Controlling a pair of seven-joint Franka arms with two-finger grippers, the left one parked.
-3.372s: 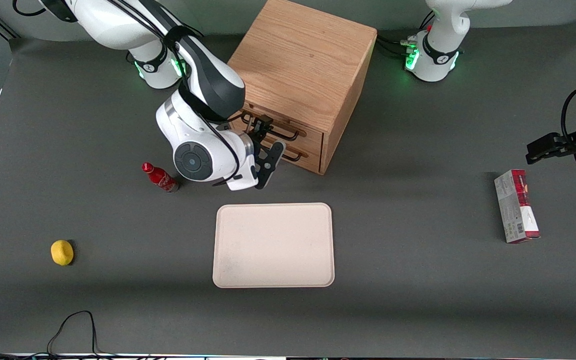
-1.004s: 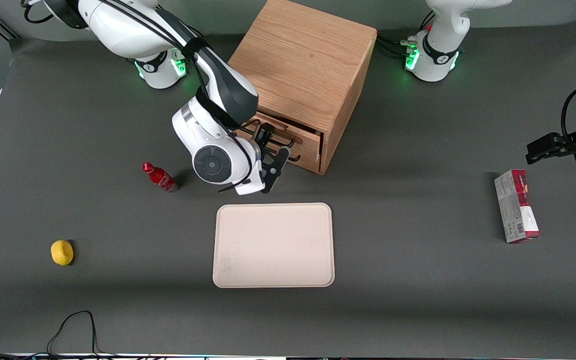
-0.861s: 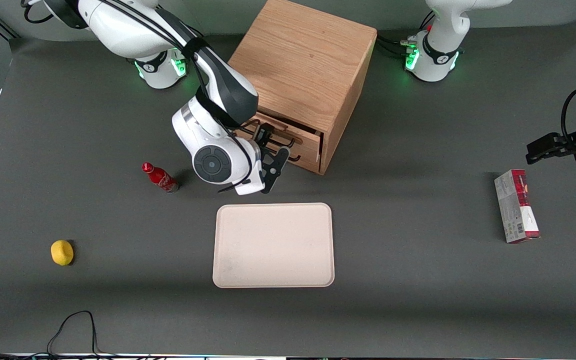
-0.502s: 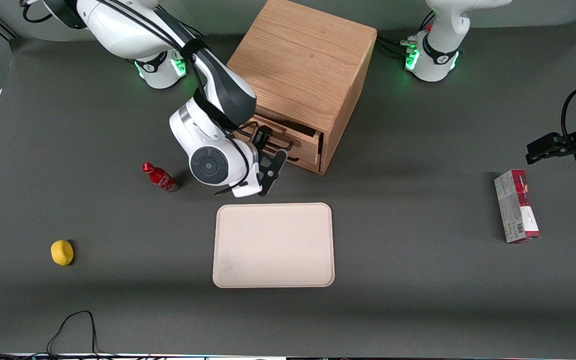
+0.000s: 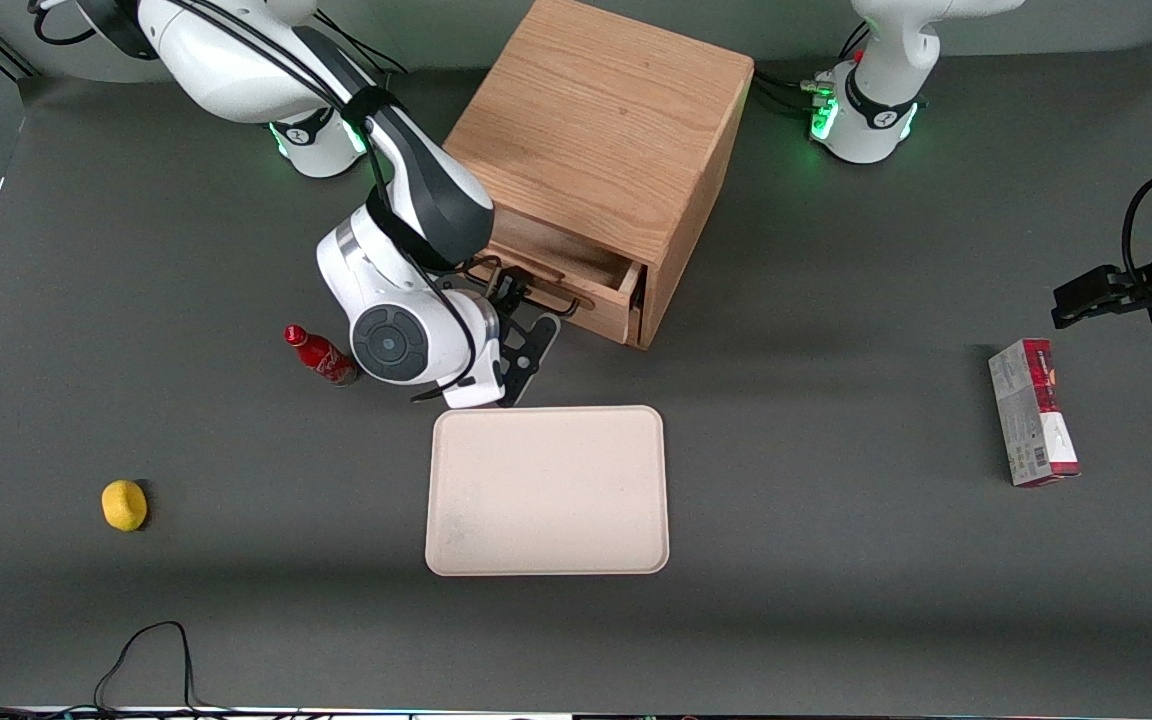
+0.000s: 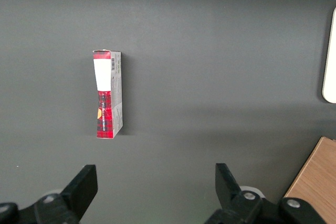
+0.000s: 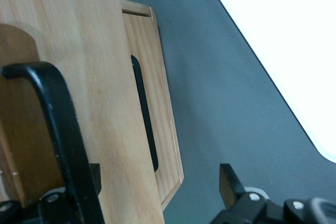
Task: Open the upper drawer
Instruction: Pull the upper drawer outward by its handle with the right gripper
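The oak cabinet (image 5: 601, 120) stands in the middle of the table. Its upper drawer (image 5: 561, 262) is pulled partway out toward the front camera, and its light-wood inside shows. My right gripper (image 5: 526, 322) is in front of that drawer, open, at the black wire handle (image 5: 528, 290). In the right wrist view the gripper (image 7: 160, 182) has its fingers wide apart. One finger (image 7: 94, 174) sits tucked by the upper drawer's handle (image 7: 58, 124), against the drawer front (image 7: 100, 103). The lower drawer (image 7: 163, 93) with its own black handle (image 7: 144, 114) stays in the cabinet.
A cream tray (image 5: 546, 490) lies just nearer the front camera than the gripper. A red bottle (image 5: 319, 355) lies beside the working arm's wrist. A yellow ball-like object (image 5: 124, 504) sits toward the working arm's end, and a red and grey box (image 5: 1031, 410) toward the parked arm's end.
The right arm has drawn back toward the front camera, and the upper drawer has slid out of the cabinet with it, from nearly closed to well open.
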